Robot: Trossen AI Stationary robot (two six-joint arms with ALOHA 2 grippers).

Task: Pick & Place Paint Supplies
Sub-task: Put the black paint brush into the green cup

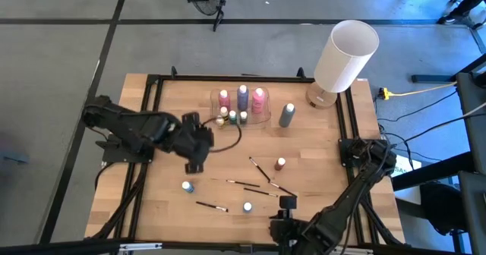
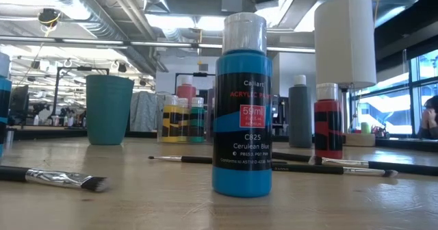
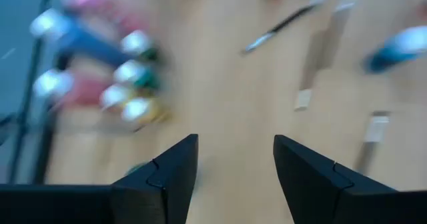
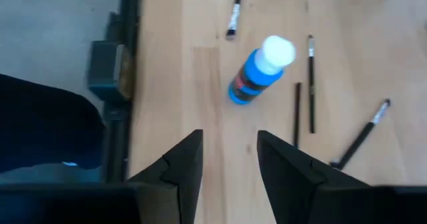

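**Blue bottle upright, dead ahead of my right jaws**

The blue bottle (image 4: 261, 69) stands upright near the desk's front edge, brushes lying beside it. My right gripper (image 4: 230, 159) hovers nearest, jaws narrowly parted and empty. My left gripper (image 3: 235, 171), jaws wider and empty, hangs mid-desk.

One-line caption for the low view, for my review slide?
Cerulean blue paint bottle stands upright in the foreground on the table, paintbrushes lying around it.
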